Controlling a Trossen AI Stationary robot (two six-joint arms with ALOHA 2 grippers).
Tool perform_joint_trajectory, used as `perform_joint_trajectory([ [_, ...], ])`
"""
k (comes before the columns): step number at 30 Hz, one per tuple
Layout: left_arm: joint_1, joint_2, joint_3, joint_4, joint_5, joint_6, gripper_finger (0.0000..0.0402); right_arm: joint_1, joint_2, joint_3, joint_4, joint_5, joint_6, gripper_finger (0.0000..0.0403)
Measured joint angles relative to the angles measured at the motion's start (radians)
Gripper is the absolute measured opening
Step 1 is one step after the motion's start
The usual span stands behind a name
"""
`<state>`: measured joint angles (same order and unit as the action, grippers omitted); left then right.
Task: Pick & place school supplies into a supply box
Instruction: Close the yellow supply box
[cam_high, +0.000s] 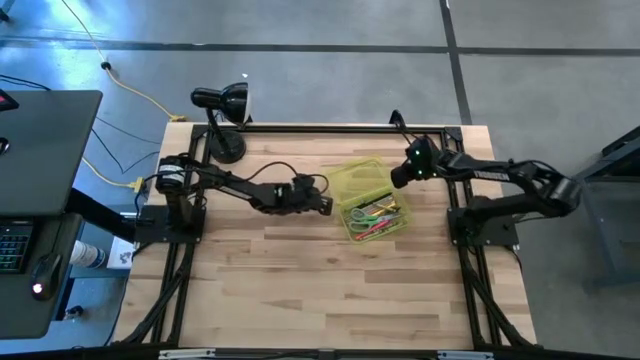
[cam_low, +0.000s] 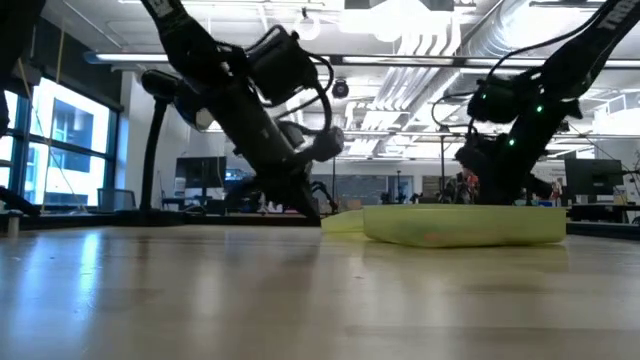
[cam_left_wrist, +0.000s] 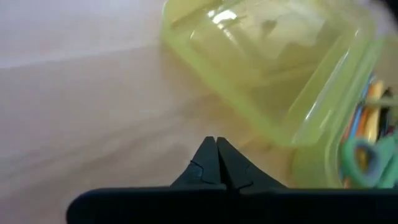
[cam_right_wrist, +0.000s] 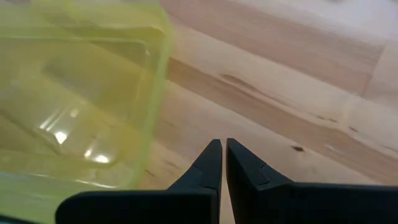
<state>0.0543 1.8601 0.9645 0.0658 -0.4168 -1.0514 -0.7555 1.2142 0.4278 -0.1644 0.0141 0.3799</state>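
Note:
The translucent yellow-green supply box (cam_high: 395, 228) lies open on the table, its lid (cam_high: 358, 178) folded back flat toward the far edge. In its tray lie pens, a red-pink marker and green-handled scissors (cam_left_wrist: 362, 163). My left gripper (cam_high: 326, 206) is shut and low over the table, just left of the box; in the left wrist view its tips (cam_left_wrist: 216, 144) point at the lid's edge (cam_left_wrist: 267, 134), with a short gap between. My right gripper (cam_high: 399, 178) is shut, just right of the lid (cam_right_wrist: 74, 93), and touches nothing.
A black desk lamp (cam_high: 222, 112) stands at the table's far left corner, behind my left arm. Bare wood (cam_high: 330, 290) stretches from the box to the near edge. A desk with a keyboard (cam_high: 15, 245) is left of the table. In the low view the box (cam_low: 465, 225) sits flat on the tabletop.

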Motion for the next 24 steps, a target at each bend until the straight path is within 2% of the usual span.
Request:
perform_joint_trajectory([
  [5, 0.037, 0.036, 0.01, 0.087, 0.054, 0.025, 0.0033, -0.005, 0.093, 0.0, 0.099, -0.059, -0.004, 0.0],
  [10, 0.06, 0.069, 0.005, 0.097, 0.07, 0.023, 0.0016, -0.004, 0.157, 0.0, 0.161, -0.027, 0.001, 0.0],
  [14, 0.076, 0.082, 0.007, 0.123, 0.075, 0.022, 0.001, -0.006, 0.183, 0.0, 0.195, -0.005, -0.007, 0.0],
  [20, 0.122, 0.093, 0.007, 0.133, 0.105, 0.019, 0.0031, -0.006, 0.201, 0.002, 0.25, -0.022, -0.008, 0.0],
  [24, 0.144, 0.096, 0.007, 0.163, 0.135, 0.026, 0.0017, -0.006, 0.201, 0.005, 0.276, -0.029, -0.022, 0.0],
])
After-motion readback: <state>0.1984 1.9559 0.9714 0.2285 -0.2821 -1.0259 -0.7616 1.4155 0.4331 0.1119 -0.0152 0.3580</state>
